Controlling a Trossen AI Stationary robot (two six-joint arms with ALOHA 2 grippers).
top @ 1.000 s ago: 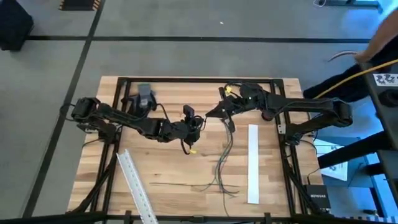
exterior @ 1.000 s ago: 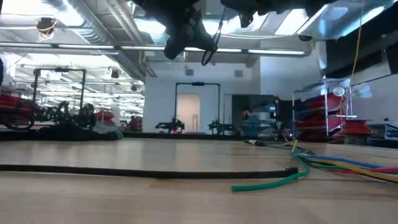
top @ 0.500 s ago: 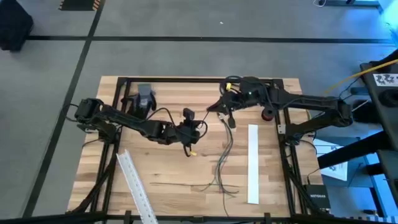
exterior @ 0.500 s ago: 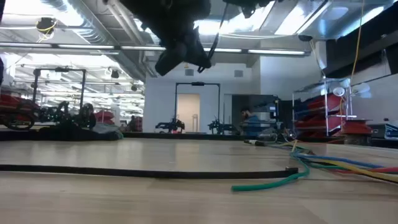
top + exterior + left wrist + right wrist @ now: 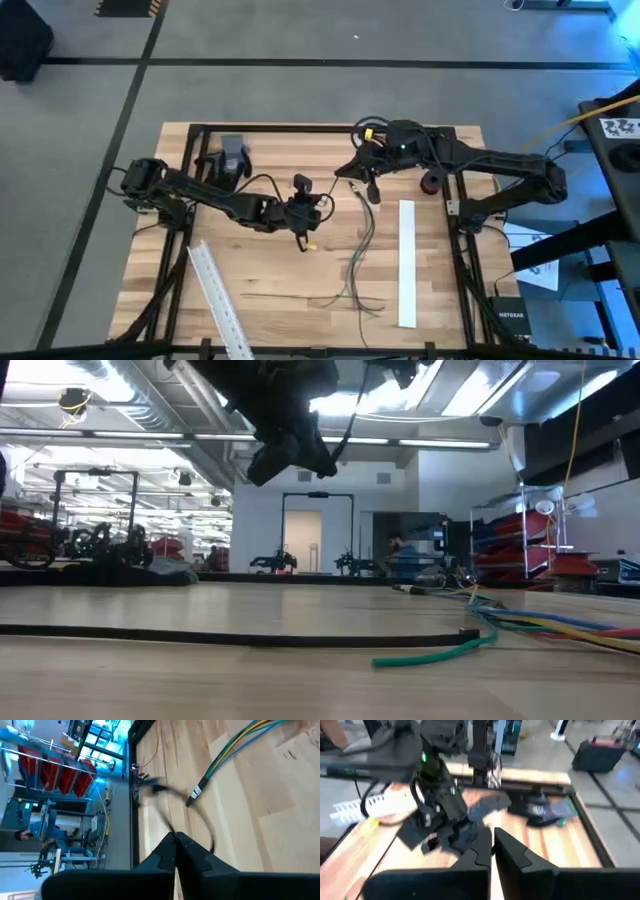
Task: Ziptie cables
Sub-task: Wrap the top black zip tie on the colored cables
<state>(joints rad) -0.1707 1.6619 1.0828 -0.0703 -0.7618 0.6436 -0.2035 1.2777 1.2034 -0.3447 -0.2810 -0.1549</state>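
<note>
The left gripper hangs above the middle of the table. In the left wrist view its two dark fingers are nearly closed, and a dark cable runs down into the slit between them and seems to be held. A small yellow tag shows just below this gripper in the high view.

The right gripper sits toward the far edge of the table, near the middle of that edge, pointing toward the left arm. In the right wrist view its fingers stand almost together, with only a thin slit between them; whether a strand lies in that slit cannot be told. In that view the left arm (blurred) fills the ground ahead.

The cables lie on the table between the two arms' reach: a loose bunch of thin dark strands running from just below the right gripper toward the near edge, where the ends fan out. In the low view coloured strands lie flat on the wood at the right, with a green one curling nearest the camera, and a long dark strand crosses the table.

A white strip lies flat to the right of the cables, apart from them. A second white slotted strip lies slanted at the near left. A grey object rests at the far left.
</note>
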